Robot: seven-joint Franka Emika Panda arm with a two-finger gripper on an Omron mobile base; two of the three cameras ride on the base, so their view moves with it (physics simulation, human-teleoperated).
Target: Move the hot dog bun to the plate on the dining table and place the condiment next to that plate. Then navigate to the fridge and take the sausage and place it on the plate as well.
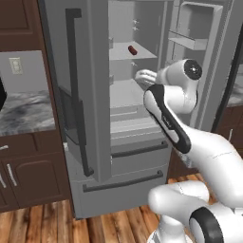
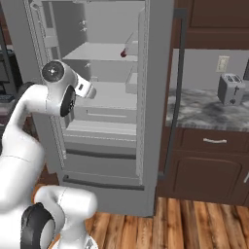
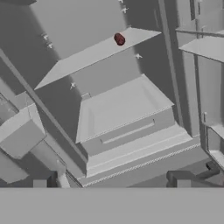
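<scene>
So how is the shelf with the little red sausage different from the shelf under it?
The upper shelf carries the sausage near its front edge; the lower shelf looks bare. The upper shelf sits above the gripper; the lower shelf lies about level with it. Both are flat, pale grey and inside the open fridge.

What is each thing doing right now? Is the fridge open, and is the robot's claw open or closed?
fridge: both doors swung open, shelves showing.
sausage: lying on an upper shelf inside the fridge, not held.
gripper: open, holding nothing, in front of the fridge shelves, apart from the sausage.
toaster: standing upright on the counter beside the fridge.
drawer: shut.
</scene>
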